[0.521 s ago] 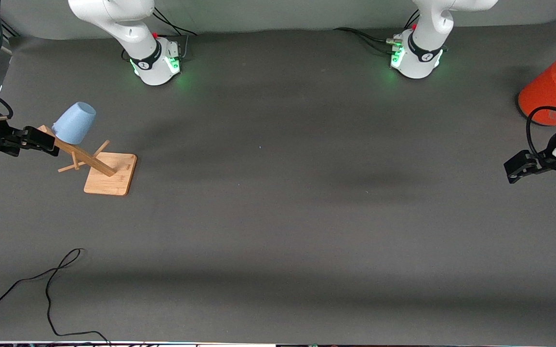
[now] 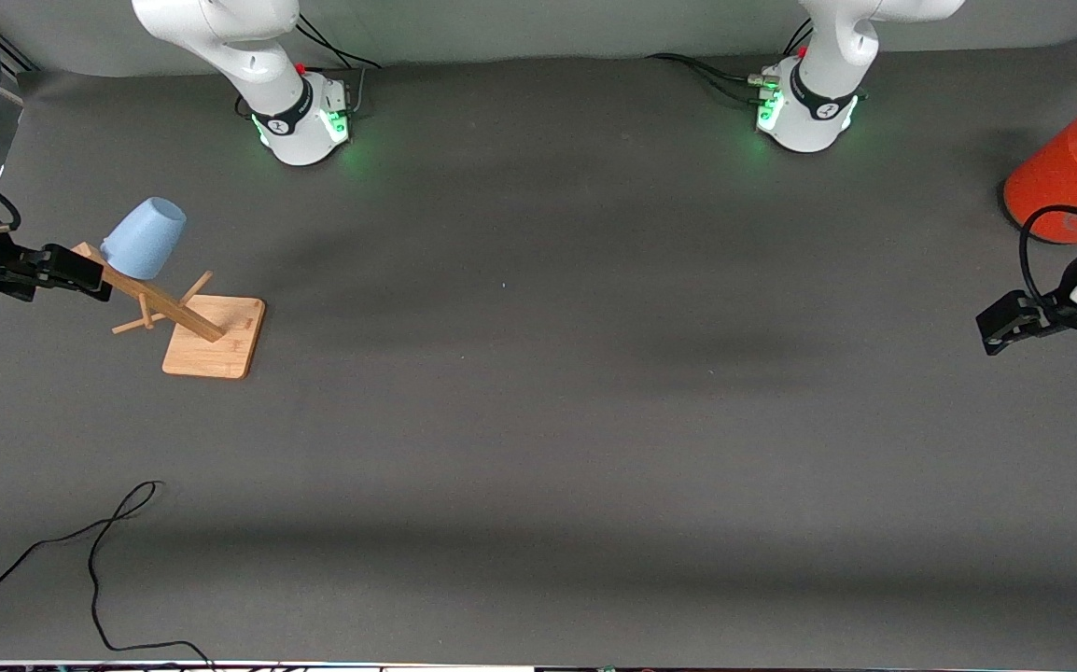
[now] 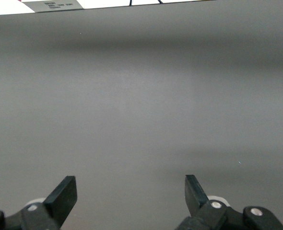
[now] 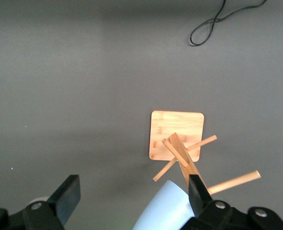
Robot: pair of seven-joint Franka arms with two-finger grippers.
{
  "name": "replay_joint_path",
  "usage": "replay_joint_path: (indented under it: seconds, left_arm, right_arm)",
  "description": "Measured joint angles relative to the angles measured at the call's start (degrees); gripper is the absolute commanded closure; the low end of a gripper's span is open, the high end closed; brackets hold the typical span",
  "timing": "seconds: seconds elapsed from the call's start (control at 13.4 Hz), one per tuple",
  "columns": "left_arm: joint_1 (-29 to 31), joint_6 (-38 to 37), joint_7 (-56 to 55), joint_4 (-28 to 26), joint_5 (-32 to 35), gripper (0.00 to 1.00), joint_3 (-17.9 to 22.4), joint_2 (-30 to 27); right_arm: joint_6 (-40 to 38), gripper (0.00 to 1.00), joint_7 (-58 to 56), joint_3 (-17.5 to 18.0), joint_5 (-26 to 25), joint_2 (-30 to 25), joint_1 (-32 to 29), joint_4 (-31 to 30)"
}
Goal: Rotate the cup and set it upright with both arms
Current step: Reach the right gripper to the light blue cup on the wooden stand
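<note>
Right end effector [image 4: 132, 196] spread beside cup [image 2: 144, 239] on unlabelled wooden rack [image 2: 212, 338]; left end effector [image 3: 130, 191] spread, waiting.

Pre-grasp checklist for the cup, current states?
1. Cup hangs mouth-down on the wooden rack: not ok, not upright.
2. Right gripper open beside the cup: ok.
3. Fingers around the cup: cannot tell; the right wrist view shows the cup between them.
4. Left gripper open, waiting at the left arm's end of the table: ok.
5. Orange can apart from the left gripper: ok.
</note>
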Motion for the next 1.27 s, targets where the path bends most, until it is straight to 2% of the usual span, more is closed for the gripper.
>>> replay_joint_path:
  seconds: [0.22, 0.52, 0.67, 0.82, 1.27]
  left_arm:
    - [0.0, 0.0, 0.0, 0.0, 0.0, 0.00, 0.0, 0.0]
    - [0.0, -0.1, 0.0, 0.0, 0.0, 0.00, 0.0, 0.0]
    - [0.0, -0.1, 0.0, 0.0, 0.0, 0.00, 0.0, 0.0]
    - [0.0, -0.2, 0.0, 0.0, 0.0, 0.00, 0.0, 0.0]
    - [0.0, -0.3, 0.0, 0.0, 0.0, 0.00, 0.0, 0.0]
  right_arm:
    - [-2.5, 0.00, 0.0, -1.3, 0.0, -2.4, -0.1, -2.3]
    - [1.1, 0.00, 0.0, -4.4, 0.0, -14.2, -0.2, -15.8]
    - [1.6, 0.00, 0.6, -5.3, 0.0, -17.9, -0.2, -19.8]
    - [1.9, 0.00, 5.1, -5.5, 0.0, -18.7, -0.2, -21.0]
    - [1.9, 0.00, 29.6, -5.3, 0.0, -18.7, 0.1, -21.9]
